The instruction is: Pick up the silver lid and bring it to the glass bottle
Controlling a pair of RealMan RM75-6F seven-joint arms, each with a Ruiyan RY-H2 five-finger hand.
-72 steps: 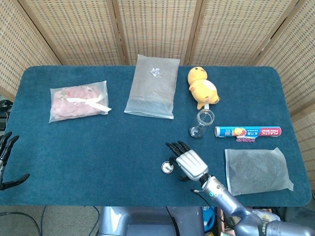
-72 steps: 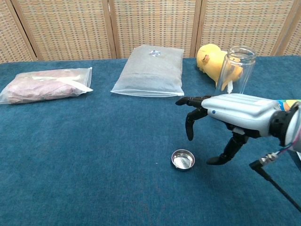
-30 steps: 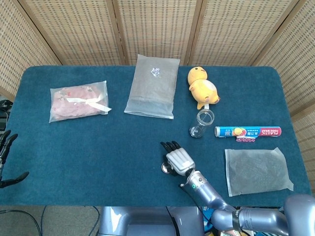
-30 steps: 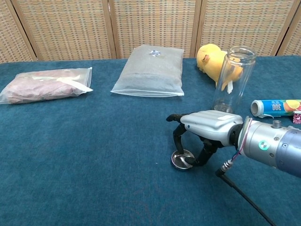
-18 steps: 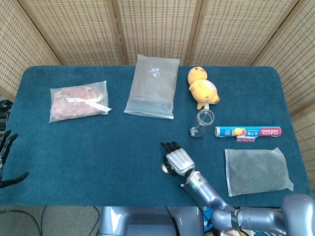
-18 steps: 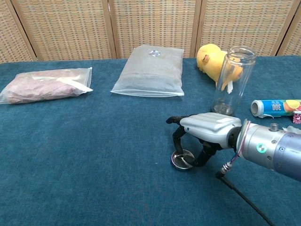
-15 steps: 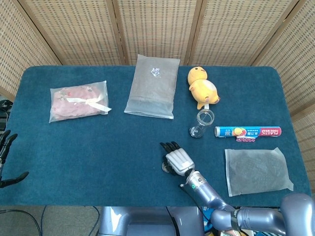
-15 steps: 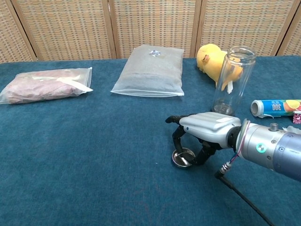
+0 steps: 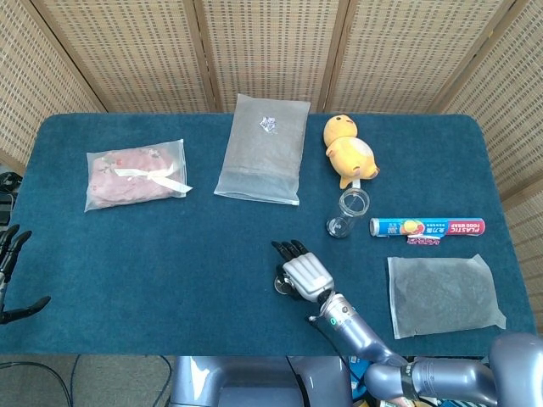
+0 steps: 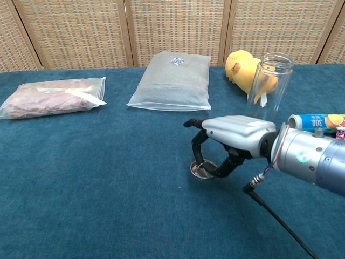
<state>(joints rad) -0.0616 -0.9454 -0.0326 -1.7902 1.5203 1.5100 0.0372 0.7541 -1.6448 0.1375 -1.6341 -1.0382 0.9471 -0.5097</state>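
Note:
The small silver lid point(image 10: 202, 169) is pinched between the thumb and a finger of my right hand point(image 10: 233, 137), just above the blue cloth. From the head view only a sliver of the lid point(image 9: 280, 285) peeks out from under that hand point(image 9: 303, 273). The glass bottle point(image 10: 268, 86) stands upright and uncapped behind and to the right of the hand; in the head view the bottle point(image 9: 348, 212) is a short way beyond it. My left hand point(image 9: 12, 280) hangs at the table's left edge, fingers apart, holding nothing.
A yellow plush duck point(image 9: 348, 153) lies behind the bottle, and a plastic-wrap roll point(image 9: 427, 227) lies to its right. A grey pouch point(image 9: 443, 294) sits at the front right. A translucent bag point(image 9: 261, 148) and a pink packet point(image 9: 134, 176) lie further back and left.
My right hand came down over the lid, closed thumb and finger on it, and has now shifted it up and to the left off its earlier spot. The left hand stayed still.

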